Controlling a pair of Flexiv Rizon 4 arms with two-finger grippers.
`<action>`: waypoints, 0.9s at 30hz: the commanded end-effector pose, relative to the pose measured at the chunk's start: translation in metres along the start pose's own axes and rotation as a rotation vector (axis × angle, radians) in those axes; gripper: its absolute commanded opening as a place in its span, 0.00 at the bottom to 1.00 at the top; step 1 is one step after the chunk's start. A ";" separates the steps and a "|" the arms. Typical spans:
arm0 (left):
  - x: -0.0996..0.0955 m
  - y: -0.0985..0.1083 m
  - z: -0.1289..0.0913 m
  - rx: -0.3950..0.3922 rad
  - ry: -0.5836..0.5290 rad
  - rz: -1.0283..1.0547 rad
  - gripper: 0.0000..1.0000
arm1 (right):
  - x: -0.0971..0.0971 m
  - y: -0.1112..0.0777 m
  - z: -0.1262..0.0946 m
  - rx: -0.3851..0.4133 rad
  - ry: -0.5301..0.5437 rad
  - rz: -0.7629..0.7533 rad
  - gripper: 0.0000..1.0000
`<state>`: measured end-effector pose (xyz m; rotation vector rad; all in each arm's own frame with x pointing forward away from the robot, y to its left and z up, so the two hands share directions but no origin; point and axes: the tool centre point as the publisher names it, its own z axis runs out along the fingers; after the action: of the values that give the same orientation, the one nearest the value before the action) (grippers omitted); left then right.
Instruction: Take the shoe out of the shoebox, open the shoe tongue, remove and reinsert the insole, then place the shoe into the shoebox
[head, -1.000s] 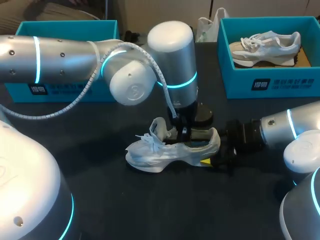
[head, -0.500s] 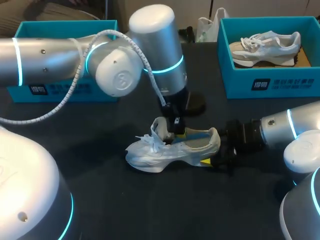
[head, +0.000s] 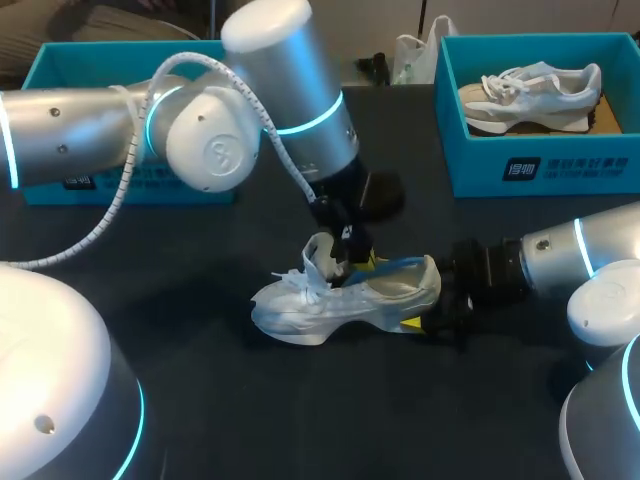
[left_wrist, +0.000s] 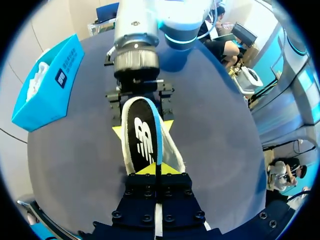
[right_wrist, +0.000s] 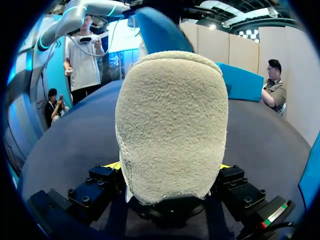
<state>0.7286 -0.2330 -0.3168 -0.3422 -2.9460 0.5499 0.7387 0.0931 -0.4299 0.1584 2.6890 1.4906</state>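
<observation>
A white-grey shoe (head: 330, 300) stands on its sole mid-table, toe to the left, tongue (head: 318, 252) raised. My left gripper (head: 347, 252) comes down at the shoe's mouth, shut on the middle of the insole (left_wrist: 142, 136). The insole is black with a white logo and a blue edge (head: 395, 266), and it slants up out of the shoe. My right gripper (head: 432, 312) is at the heel, with a yellow-tipped finger on either side. In the right wrist view the beige heel (right_wrist: 171, 125) fills the space between those fingers, and the blue insole (right_wrist: 160, 30) rises above it.
A teal shoebox (head: 540, 165) at the back right holds a second shoe (head: 530, 95). Another teal box (head: 130, 48) stands at the back left, partly behind my left arm. A white bag (head: 410, 55) lies at the back edge.
My left arm has swung left and tilted, drawing the insole up and forward out of the shoe. The right arm and the shoe have stayed put.
</observation>
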 end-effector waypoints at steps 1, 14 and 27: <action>0.005 -0.005 -0.010 0.025 -0.017 0.012 0.00 | 0.001 -0.002 0.006 0.004 -0.002 0.000 0.00; 0.007 -0.028 -0.010 0.077 -0.012 0.033 0.00 | 0.001 -0.002 0.006 0.004 -0.002 0.000 0.00; 0.013 -0.022 -0.009 0.172 -0.070 0.056 0.85 | 0.001 -0.002 0.006 0.004 -0.002 0.000 0.00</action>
<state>0.7182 -0.2582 -0.3013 -0.3955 -2.9298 0.7873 0.7387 0.0931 -0.4299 0.1584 2.6889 1.4907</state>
